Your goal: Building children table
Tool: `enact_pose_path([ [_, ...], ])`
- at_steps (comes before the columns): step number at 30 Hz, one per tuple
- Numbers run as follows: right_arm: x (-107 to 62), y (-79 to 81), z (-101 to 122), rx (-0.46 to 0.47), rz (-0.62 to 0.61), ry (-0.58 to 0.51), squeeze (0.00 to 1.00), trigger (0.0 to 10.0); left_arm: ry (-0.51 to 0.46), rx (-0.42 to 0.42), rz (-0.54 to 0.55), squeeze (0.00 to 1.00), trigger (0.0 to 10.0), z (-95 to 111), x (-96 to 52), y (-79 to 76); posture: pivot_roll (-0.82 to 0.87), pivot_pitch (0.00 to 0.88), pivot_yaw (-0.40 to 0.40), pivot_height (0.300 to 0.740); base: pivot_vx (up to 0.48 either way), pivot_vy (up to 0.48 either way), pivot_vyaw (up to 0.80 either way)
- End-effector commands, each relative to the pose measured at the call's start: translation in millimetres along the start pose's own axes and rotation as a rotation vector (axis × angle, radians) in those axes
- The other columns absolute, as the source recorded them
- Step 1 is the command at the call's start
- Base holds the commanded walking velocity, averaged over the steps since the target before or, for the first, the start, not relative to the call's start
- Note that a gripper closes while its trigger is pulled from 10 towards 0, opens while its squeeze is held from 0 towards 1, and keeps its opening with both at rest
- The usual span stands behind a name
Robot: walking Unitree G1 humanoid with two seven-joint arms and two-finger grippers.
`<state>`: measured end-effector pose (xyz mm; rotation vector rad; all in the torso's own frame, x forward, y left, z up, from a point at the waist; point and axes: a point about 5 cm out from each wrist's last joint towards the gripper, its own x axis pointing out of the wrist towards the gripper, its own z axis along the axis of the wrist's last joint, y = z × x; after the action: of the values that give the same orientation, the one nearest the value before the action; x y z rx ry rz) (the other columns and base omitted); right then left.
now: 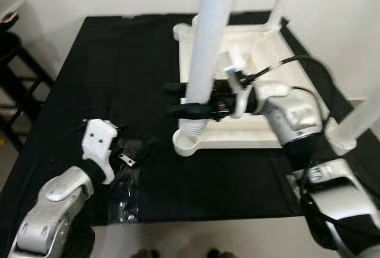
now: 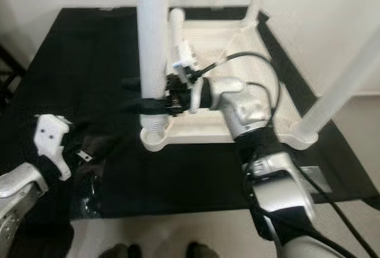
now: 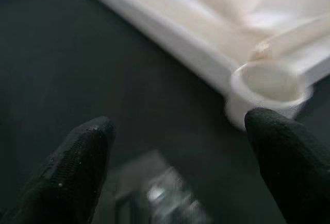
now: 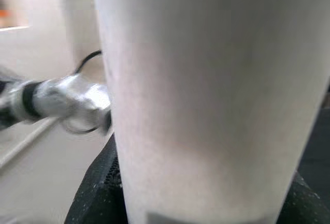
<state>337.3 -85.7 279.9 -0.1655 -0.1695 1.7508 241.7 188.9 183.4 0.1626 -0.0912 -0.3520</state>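
I have the right arm bent at the elbow and reaching in across the upturned tabletop (image 1: 237,133), forearm running level toward my left. The right gripper (image 1: 181,99) has its two black fingers clamped on either side of the near-left leg (image 1: 205,50), low down, just above the corner socket (image 1: 189,142) that the leg is held over (in the right wrist view the leg's white shaft sits hard against the camera). Two more legs rise beyond and to the right of that gripper; the nearer one (image 1: 359,121) stands in the near-right corner.

The left arm is held low, elbow tucked, its gripper (image 3: 178,157) pointing toward the same socket with fingers (image 3: 72,167) spread wide and empty. Below it on the black mat (image 1: 107,62) lies a clear bag of hardware (image 1: 126,178), blurred.
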Motion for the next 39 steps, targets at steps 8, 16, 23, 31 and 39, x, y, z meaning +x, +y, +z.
enact_pose_path([
  [8,2.1,0.4,4,0.020,0.151,0.059,0.00,10.0,0.003,0.027,0.198,0.00,10.0,5,-28.4,-0.6,0.09,0.439,-0.076,0.740,0.000,0.000,0.00],
  [16,13.0,1.2,4,0.018,0.206,0.054,0.00,10.0,0.026,0.025,0.284,0.00,10.0,9,-47.9,-7.7,0.12,0.482,-0.081,0.740,0.000,0.000,0.00],
  [23,20.3,-1.5,0,-0.027,0.216,0.084,0.00,10.0,0.037,0.037,0.308,0.00,10.0,11,-56.0,-12.5,0.13,0.497,-0.089,0.740,0.000,0.000,0.00],
  [31,31.8,-10.9,-1,-0.092,0.205,0.115,0.00,10.0,0.045,0.029,0.317,0.00,10.0,13,-58.5,-15.9,0.13,0.495,-0.096,0.740,0.000,0.000,0.00],
  [39,33.5,-16.0,-4,-0.111,0.187,0.129,0.00,10.0,0.042,0.026,0.330,0.00,10.0,14,-58.8,-17.6,0.13,0.486,-0.106,0.740,0.000,0.000,0.00],
])
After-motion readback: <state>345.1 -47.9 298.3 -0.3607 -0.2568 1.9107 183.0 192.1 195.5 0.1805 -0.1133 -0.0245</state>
